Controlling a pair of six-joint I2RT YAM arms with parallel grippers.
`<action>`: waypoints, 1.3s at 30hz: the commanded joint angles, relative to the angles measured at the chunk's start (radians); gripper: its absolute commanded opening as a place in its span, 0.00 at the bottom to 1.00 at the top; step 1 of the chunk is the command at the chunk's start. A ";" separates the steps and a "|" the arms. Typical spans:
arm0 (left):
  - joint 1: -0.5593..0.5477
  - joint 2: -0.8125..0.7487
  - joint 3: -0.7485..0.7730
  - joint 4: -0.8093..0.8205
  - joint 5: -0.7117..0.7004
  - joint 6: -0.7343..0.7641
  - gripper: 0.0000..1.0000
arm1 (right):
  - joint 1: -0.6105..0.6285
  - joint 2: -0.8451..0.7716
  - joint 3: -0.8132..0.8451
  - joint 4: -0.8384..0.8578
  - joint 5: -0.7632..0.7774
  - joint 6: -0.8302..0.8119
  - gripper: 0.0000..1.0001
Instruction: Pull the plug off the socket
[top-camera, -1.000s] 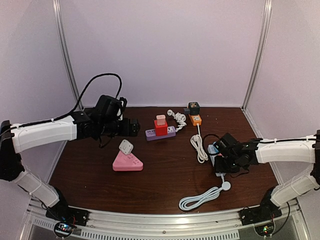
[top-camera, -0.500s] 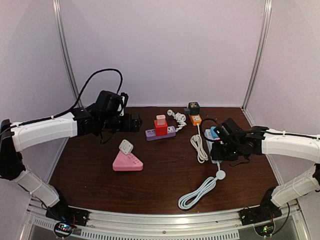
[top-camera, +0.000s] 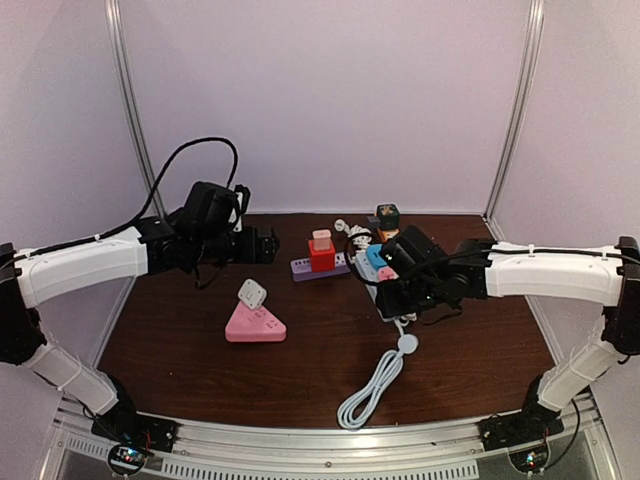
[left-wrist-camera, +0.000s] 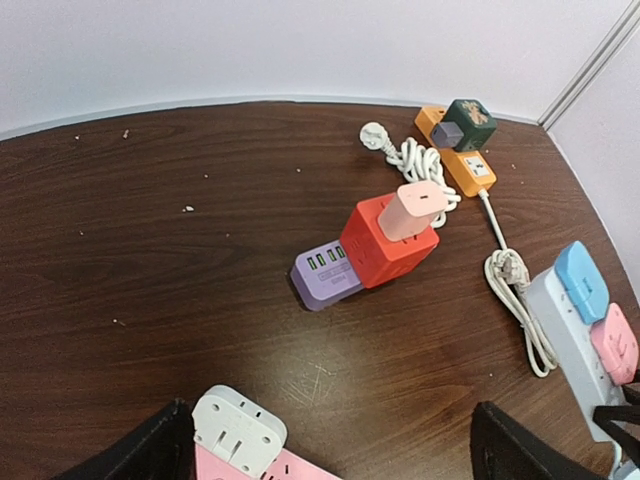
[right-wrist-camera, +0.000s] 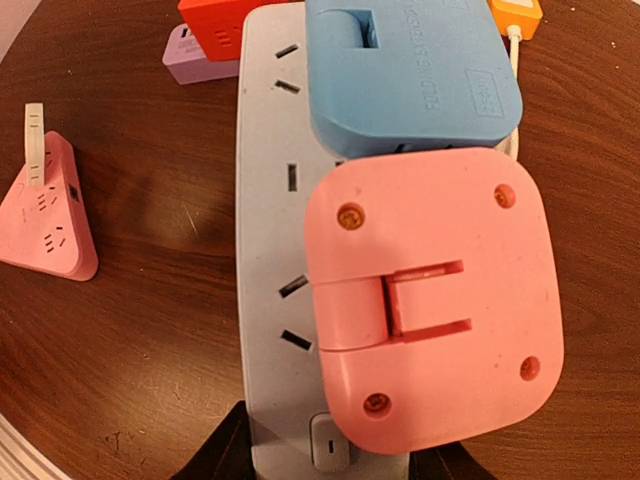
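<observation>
The pink plug sits pushed into the grey power strip, just ahead of my right fingers, and the blue plug touches it on the far side. Those fingers are clamped across the strip's near end, with the right arm stretched in over the middle of the desk. My left fingers stand wide apart above the desk. Ahead of them lies the purple strip, which carries a red cube.

Top external: high at near edge, facing down over whole table.
Left wrist: mid-height, oblique, forward.
Right wrist: very close, straight down onto grey power strip.
Shared by all: purple socket strip.
</observation>
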 joint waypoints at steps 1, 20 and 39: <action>0.009 -0.029 -0.030 0.013 0.020 -0.024 0.98 | 0.045 0.081 0.035 0.079 -0.032 -0.020 0.04; -0.046 0.155 -0.060 0.184 0.275 -0.094 0.97 | 0.076 0.253 -0.098 0.318 -0.118 0.103 0.51; -0.068 0.228 -0.074 0.265 0.337 -0.152 0.93 | -0.109 0.036 -0.338 0.598 -0.405 0.071 1.00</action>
